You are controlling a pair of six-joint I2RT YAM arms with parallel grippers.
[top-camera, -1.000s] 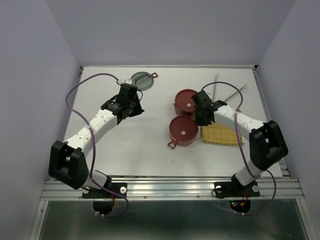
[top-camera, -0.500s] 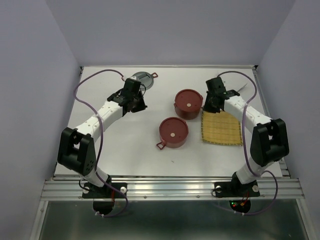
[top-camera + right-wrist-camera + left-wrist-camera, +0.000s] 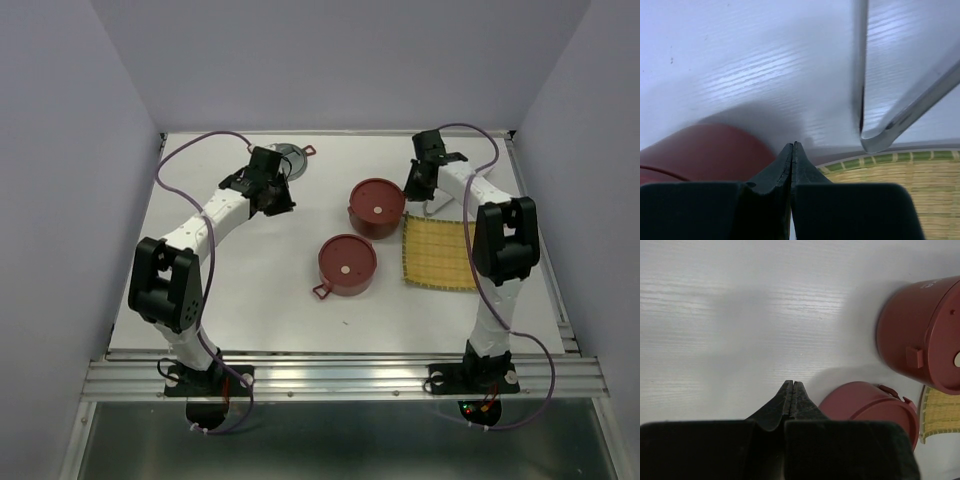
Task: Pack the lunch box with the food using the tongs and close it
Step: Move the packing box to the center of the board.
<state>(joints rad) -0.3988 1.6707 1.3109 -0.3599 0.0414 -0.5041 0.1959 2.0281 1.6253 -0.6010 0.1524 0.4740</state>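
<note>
Lavender walls boxed in a white desk. On the right lay the yellow woven mat. Mid-desk stood the far lunch box tier and the near lunch box tier, both lidded. The tongs lay just past the mat's far edge. The left fingers were pressed shut, empty, over bare desk. The right fingers were shut too, empty, beside the tongs. Since a second earlier, both arms had swung toward the back, and the near tier had slid left, off the mat's side.

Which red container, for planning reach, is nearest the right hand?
The far red container, beside the right hand; the near red container lies toward the bases.
</note>
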